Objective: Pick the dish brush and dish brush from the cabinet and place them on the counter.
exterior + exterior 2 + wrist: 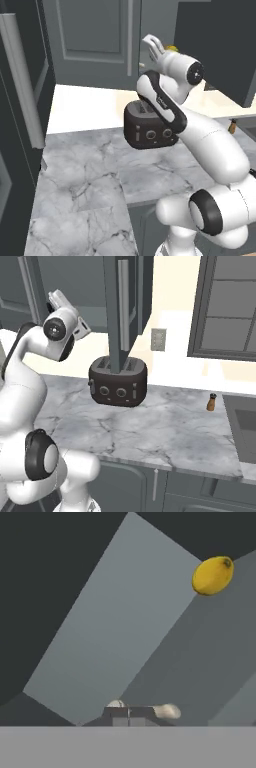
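Note:
My gripper (129, 714) is shut, its two dark tips pressed together with nothing between them. A cream-tan dish brush (167, 711) lies crosswise just beyond the tips, showing on either side of them; I cannot tell whether they touch it. In the left base view the gripper (149, 42) is raised high, in at the cabinet (85, 35) beside its open door (215, 45). From the right base view the gripper (54, 297) is up at the far left. The marble counter (85, 170) lies well below.
A small yellow lemon (212, 575) sits further inside the cabinet and peeks out beside the hand (172, 48). A black toaster (118, 383) stands on the counter (165, 426) under the open door edge (122, 311). A pepper shaker (212, 402) is at the right.

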Controlling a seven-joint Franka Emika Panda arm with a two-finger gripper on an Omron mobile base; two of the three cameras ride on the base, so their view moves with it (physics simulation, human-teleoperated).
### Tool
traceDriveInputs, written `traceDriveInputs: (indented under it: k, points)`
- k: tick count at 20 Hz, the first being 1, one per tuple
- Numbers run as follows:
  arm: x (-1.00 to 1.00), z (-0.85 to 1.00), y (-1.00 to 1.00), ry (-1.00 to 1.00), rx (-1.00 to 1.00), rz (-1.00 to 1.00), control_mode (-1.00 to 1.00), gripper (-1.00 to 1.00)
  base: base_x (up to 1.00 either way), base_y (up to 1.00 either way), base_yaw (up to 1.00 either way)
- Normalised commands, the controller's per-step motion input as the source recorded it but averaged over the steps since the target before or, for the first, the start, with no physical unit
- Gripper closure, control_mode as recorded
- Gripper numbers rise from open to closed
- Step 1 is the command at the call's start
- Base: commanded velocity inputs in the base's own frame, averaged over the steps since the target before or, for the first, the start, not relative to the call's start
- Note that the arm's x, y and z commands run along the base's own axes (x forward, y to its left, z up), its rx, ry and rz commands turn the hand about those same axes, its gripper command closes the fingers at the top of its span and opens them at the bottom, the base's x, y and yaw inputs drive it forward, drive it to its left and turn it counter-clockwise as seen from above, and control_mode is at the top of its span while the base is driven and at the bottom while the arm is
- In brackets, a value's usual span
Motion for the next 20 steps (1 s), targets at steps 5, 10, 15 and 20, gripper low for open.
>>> traceDriveInputs:
  k: [5, 10, 15, 20]
  points:
    - [0.59, -0.08, 0.12, 0.34, 0.15, 0.02, -1.0, 1.0, 0.0, 0.0, 0.0]
    - [0.11, -0.14, 0.19, 0.4, 0.13, 0.18, -1.0, 1.0, 0.0, 0.0, 0.0]
    - [-0.03, -0.1, 0.12, 0.3, 0.11, 0.23, -1.0, 1.0, 0.0, 0.0, 0.0]
    - [0.0, -0.01, 0.0, 0.01, 0.03, 0.01, -1.0, 1.0, 0.0, 0.0, 0.0]
